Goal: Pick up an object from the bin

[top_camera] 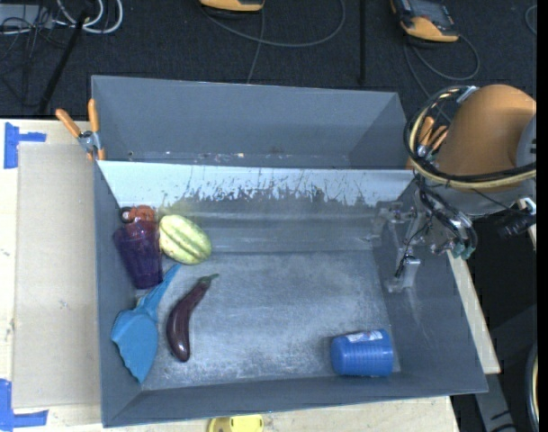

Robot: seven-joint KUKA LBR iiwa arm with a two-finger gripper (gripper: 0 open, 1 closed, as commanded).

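**Beyond the blue cylinder, hard by the bin wall: plenty that could spoil this pick**

Just past the blue cylinder [363, 354], on its wall side, the gripper [402, 264] hangs low over bare floor of the bin [256, 142], and nothing shows in its grasp. Whether it stands apart or together, I cannot tell from this angle.

That cylinder is the nearest candidate, lying on its side with a pale label facing up. Well apart from it, across the bin, sit the rest: a dark purple aubergine [185, 320], a blue scoop [137, 336], a purple cup [139, 252] and a striped green-yellow gourd [184, 239], bunched close together.

Now the dangers, as I judge them. A round body lying down looks ready to roll, so a touch off its middle could send it skidding toward the near wall instead of into the grasp. Coming down across its length rather than its width may find it too wide to close on. And with the sloping wall so close beside the gripper, a careless descent could scrape metal.
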